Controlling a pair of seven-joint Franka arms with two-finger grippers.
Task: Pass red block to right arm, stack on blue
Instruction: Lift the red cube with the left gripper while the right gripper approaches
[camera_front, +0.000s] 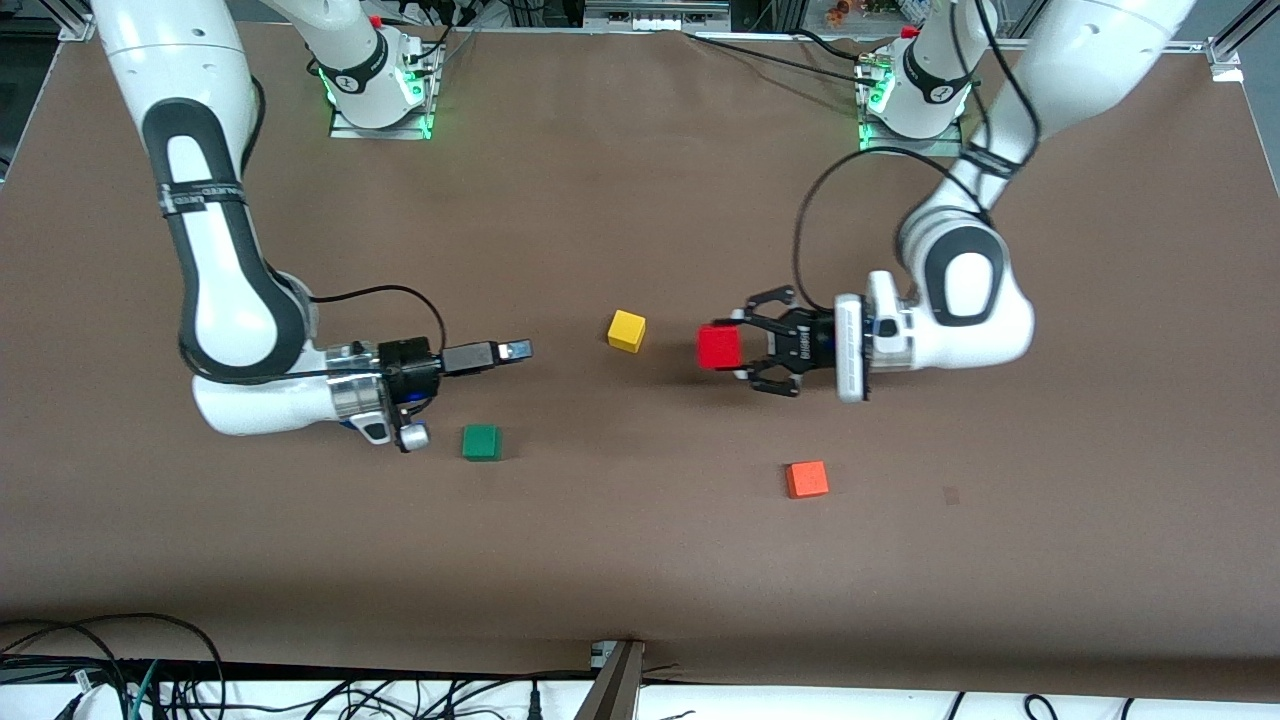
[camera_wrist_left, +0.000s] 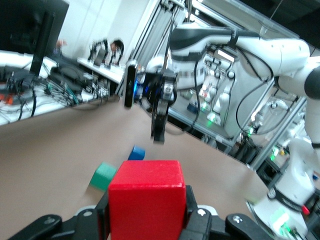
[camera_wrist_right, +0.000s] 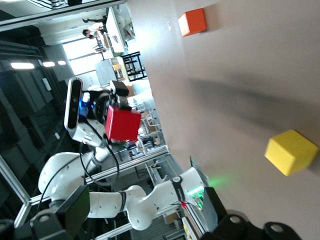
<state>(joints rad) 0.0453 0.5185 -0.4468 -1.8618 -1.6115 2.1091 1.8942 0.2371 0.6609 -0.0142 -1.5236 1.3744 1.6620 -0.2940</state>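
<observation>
My left gripper (camera_front: 722, 348) is shut on the red block (camera_front: 719, 347) and holds it in the air, beside the yellow cube and toward the left arm's end. In the left wrist view the red block (camera_wrist_left: 145, 200) sits squarely between the jaws. My right gripper (camera_front: 500, 352) is open and empty, level with the table and pointing at the red block, which shows in the right wrist view (camera_wrist_right: 122, 124). The blue cube (camera_wrist_left: 136, 153) lies on the table under the right gripper. Only a blue sliver (camera_front: 519, 349) shows under the wrist in the front view.
A yellow cube (camera_front: 627, 330) lies on the table between the two grippers. A green cube (camera_front: 481, 442) lies nearer the front camera than the right gripper. An orange cube (camera_front: 806, 479) lies nearer the camera than the left gripper.
</observation>
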